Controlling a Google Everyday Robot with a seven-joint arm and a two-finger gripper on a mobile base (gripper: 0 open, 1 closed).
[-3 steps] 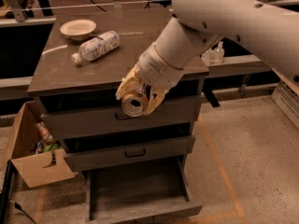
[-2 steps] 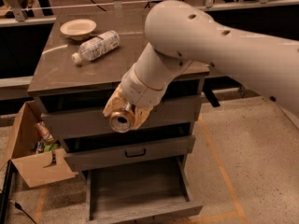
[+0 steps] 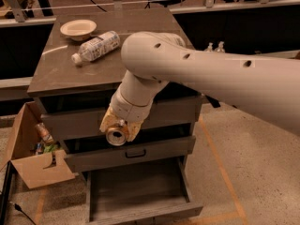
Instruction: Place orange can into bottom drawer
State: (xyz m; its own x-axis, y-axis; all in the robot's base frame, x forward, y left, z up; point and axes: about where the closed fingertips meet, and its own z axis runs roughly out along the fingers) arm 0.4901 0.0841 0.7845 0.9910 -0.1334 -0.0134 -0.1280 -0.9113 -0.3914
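Gripping the orange can [image 3: 115,136] between its closed-in fingers, the gripper [image 3: 118,128] hangs before the cabinet's upper drawer fronts, the can's silver end facing the camera. At six o'clock from the can, well apart from it, the bottom drawer [image 3: 136,191] stands pulled out, its front rim nearest the camera. A cardboard box [image 3: 35,165] sits at eight o'clock, near the drawer's left edge. A water bottle [image 3: 96,47] lies on the cabinet top at twelve.
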